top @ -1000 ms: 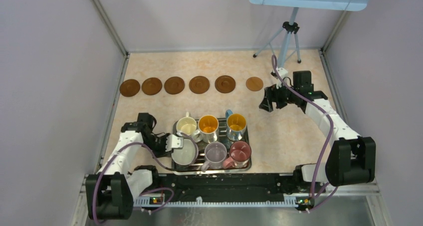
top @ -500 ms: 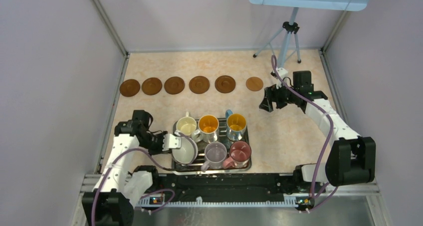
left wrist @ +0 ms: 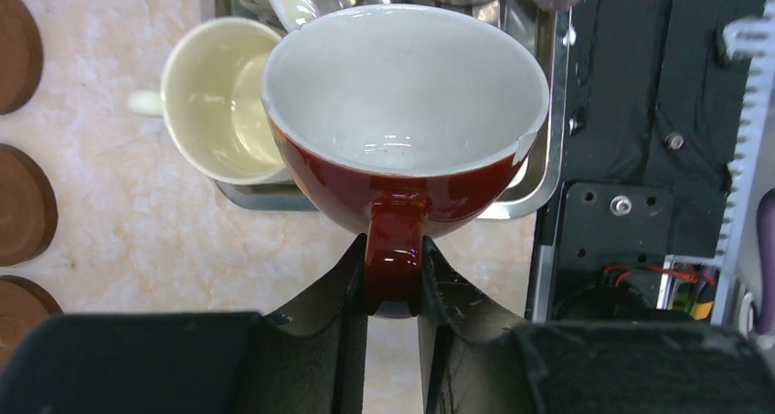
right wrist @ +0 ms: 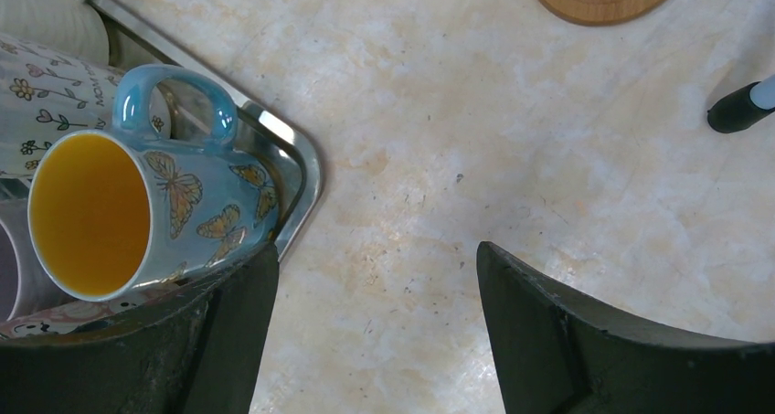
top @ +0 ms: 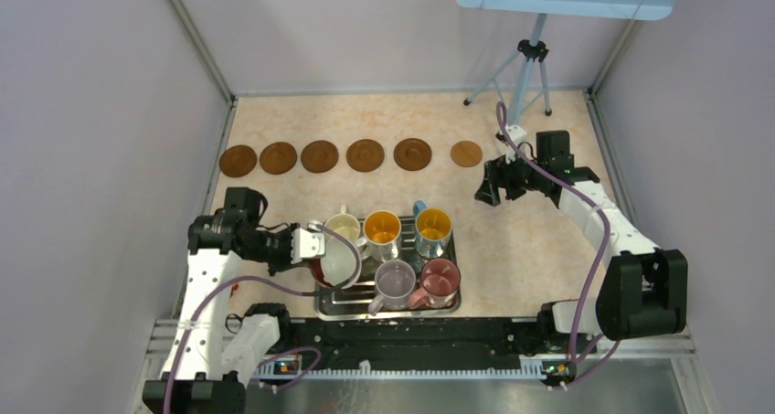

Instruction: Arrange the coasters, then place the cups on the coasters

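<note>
Five dark reddish-brown round flat coasters (top: 320,155), far row: plain, with a ring around the centre. Smaller light tan round coaster (top: 466,153), right end of that row: faint wood grain in the right wrist view. Wide dark-red ceramic cup (left wrist: 402,103): glossy red outside and handle, white inside. Cream ceramic mug (left wrist: 215,99): pale cream in and out. Blue-handled ceramic mug (right wrist: 137,204): pale blue, orange-brown butterfly print, yellow inside. White ceramic mug (right wrist: 46,94) left of it: small flower and heart print, orange inside. Near row of tray: pale lilac mug (top: 395,280), pink mug (top: 440,277). Rectangular metal tray (right wrist: 297,172): shiny silver. Table top (top: 411,112): beige-peach marbling. Left arm (top: 206,281), right arm (top: 594,215): white shells, black joints, purple cables (top: 599,277).
</note>
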`<state>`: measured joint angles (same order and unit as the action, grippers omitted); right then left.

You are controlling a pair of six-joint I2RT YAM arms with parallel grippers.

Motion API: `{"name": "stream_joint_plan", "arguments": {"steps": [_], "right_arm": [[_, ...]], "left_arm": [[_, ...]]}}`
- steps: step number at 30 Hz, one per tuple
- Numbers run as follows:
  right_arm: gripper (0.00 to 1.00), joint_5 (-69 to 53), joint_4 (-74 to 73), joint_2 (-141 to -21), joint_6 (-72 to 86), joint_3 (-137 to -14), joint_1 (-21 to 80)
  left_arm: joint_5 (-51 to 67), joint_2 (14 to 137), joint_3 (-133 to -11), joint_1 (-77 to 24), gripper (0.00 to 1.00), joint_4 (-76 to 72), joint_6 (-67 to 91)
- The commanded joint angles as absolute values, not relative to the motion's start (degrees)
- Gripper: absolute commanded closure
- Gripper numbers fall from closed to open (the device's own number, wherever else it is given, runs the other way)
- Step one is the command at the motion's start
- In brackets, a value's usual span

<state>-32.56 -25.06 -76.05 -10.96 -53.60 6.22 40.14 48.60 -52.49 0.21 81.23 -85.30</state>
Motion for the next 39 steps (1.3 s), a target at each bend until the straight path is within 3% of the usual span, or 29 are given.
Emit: {"name": "stream_joint_plan", "arguments": {"steps": [1,6,9,14,18,28,39], "right_arm": [[0.22,-32.95,-23.41,-76.37,-12.13,-53.45,5.71],[0.22,-33.25,-23.41,-76.38,-12.13,-53.38,5.69],[0.22,-33.48,-23.21,-76.44,-11.68,-53.66,5.66],[0.22,-32.61,-22.73,-76.06,-9.65,-54.33,5.65],[0.22,-30.55,-22.19,-75.43,-8.26,-54.58,5.61],[0.22,-30.01,-20.42,-73.98,-5.64,-53.89,1.92],[0.22,-30.07,-17.70,-72.79,-4.04,-52.03,-3.23]], "left_arm": [[51.62,49.73,-60.10,0.18,1.00,81.04,-80.23],[58.84,52.91,-68.04,0.18,1.00,80.56,-74.25],[64.25,56.69,-71.86,0.18,1.00,73.40,-62.61],[65.22,56.76,-69.64,0.15,1.00,38.52,-29.57],[58.94,62.27,-69.68,-3.81,1.00,18.47,-15.25],[42.73,83.05,-79.01,-17.90,1.00,-0.34,-5.90],[37.37,105.48,-92.12,-26.89,1.00,-12.44,-0.24]]}}
